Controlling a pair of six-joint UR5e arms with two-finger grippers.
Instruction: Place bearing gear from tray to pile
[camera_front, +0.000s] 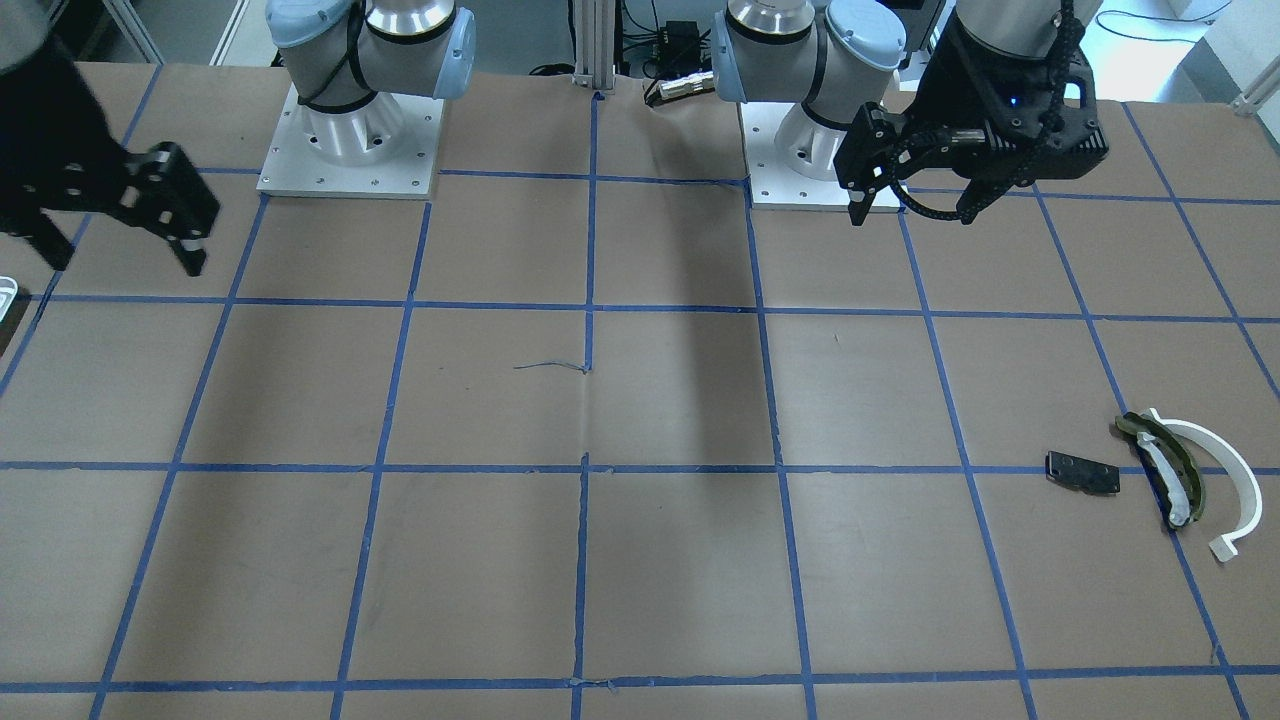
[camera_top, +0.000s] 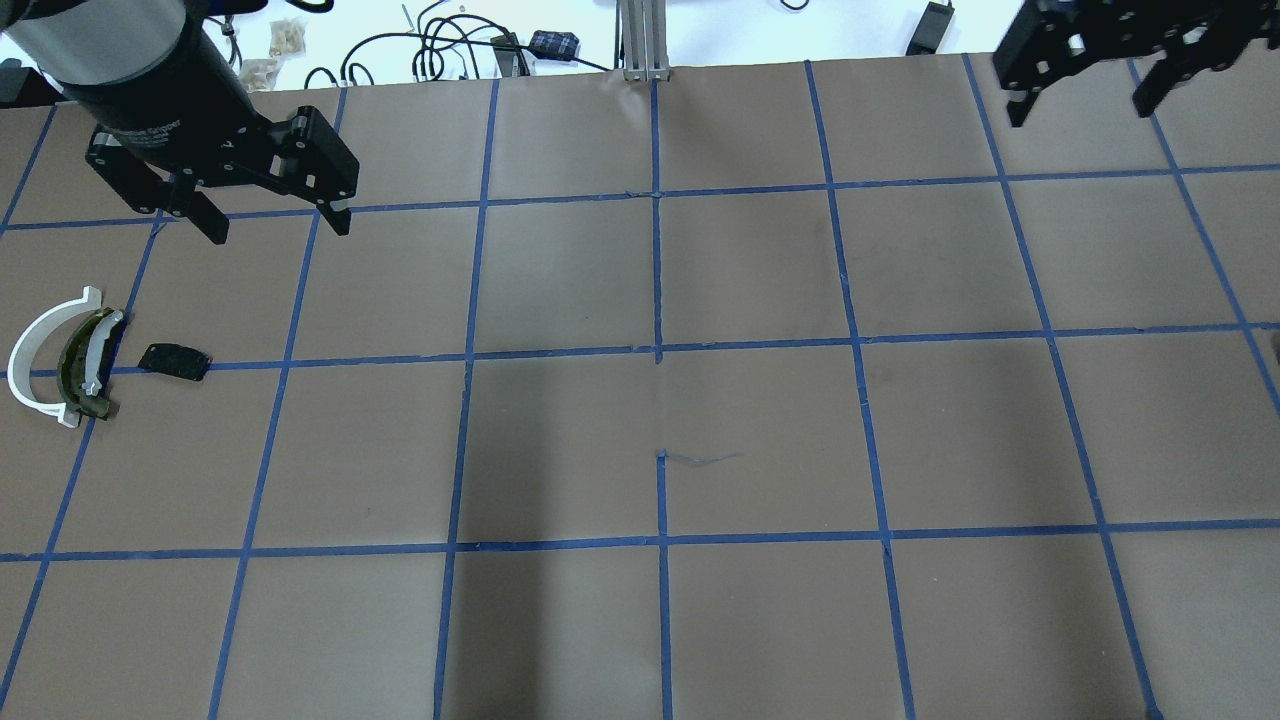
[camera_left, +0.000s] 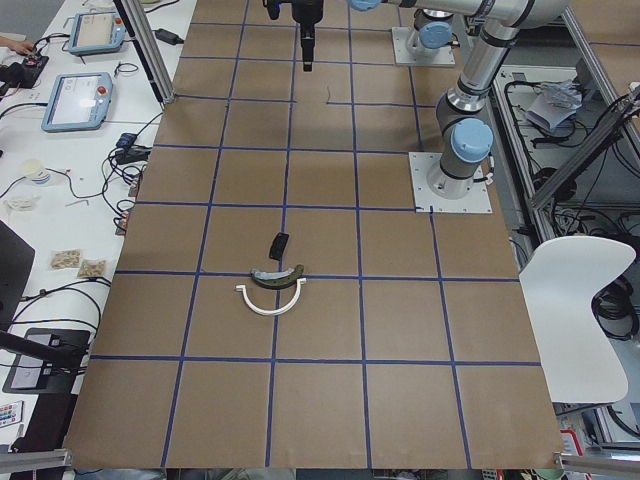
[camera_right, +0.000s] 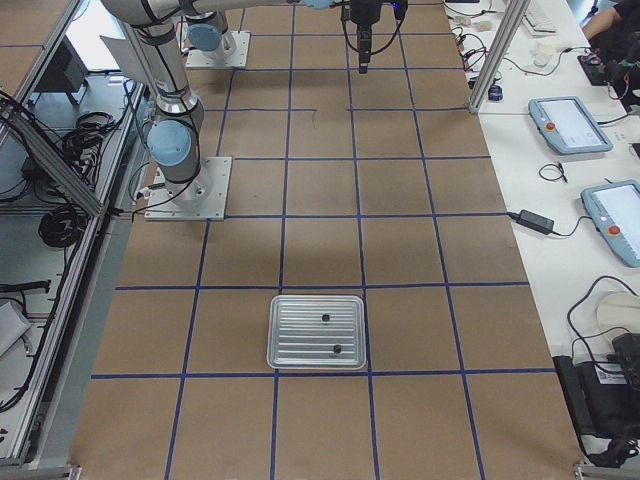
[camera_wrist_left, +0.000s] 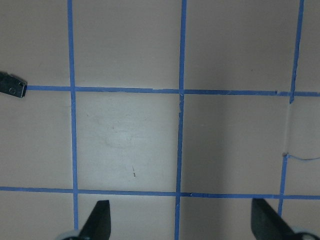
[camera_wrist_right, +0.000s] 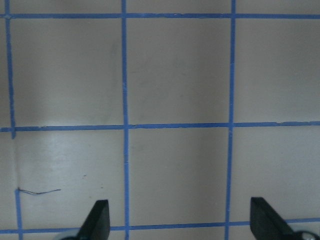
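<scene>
From the front, the pile (camera_front: 1172, 490) is a white arc (camera_front: 1236, 478), an olive curved piece (camera_front: 1160, 445) tucked inside it and a black plate (camera_front: 1083, 472) just beside. The left gripper (camera_front: 915, 205) hangs well apart from the pile, fingers spread wide, holding nothing. Far across from the pile, the right gripper (camera_front: 120, 250) is spread wide too, nothing in it. Only brown paper (camera_front: 680, 400) with blue tape lines (camera_front: 500, 304) lies between. From the right side, two small dark bits (camera_right: 325, 318) lie in the tray (camera_right: 276, 335).

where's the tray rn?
At the table's end on the robot's right: the exterior right view shows the tray whole, near the camera, with two small dark parts in it. The front-facing view catches only its rim at the left edge.
</scene>
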